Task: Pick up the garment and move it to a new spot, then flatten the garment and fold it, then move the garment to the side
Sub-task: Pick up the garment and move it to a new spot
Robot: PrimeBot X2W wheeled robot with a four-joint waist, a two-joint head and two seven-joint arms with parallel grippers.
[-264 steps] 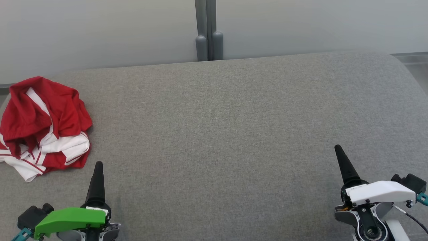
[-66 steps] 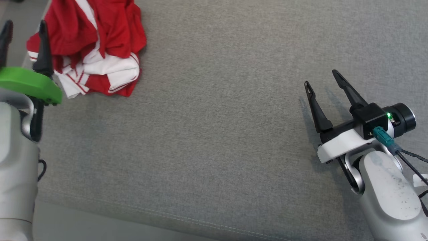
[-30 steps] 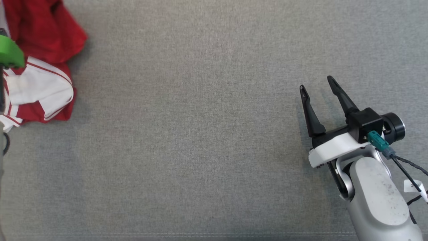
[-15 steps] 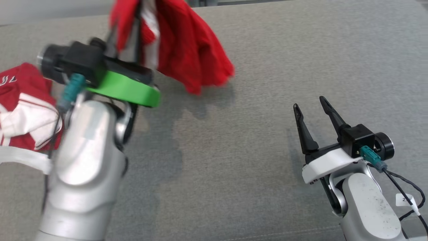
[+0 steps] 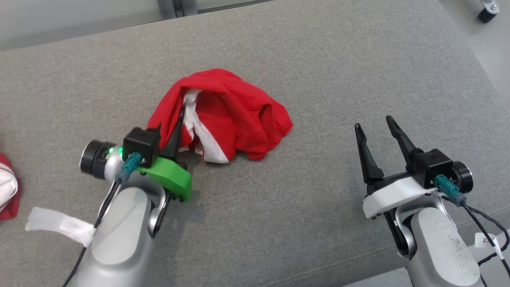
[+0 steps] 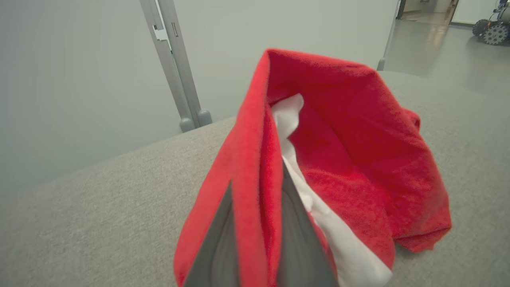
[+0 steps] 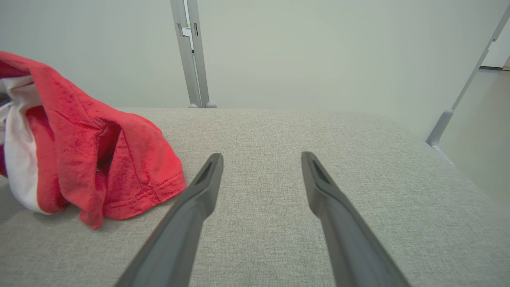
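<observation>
Garment [image 5: 235, 115], red with white trim, lay in a crumpled heap near the middle of the grey cushion [image 5: 318, 59]. Left gripper [image 5: 171, 118] was clamped on a fold at the heap's left edge, with cloth pinched between its fingers. Right gripper [image 5: 373, 121] stood well apart to the right, fingers spread, holding nothing.

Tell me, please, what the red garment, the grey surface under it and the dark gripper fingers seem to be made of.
Red garment: soft matte knit, probably cotton jersey; it slumps in folds and shows a stitched hem.
Grey surface: matte woven upholstery cloth; a fine flecked weave shows.
Dark fingers of the right gripper: likely hard moulded plastic, dull finish; smooth tapered shape.
</observation>
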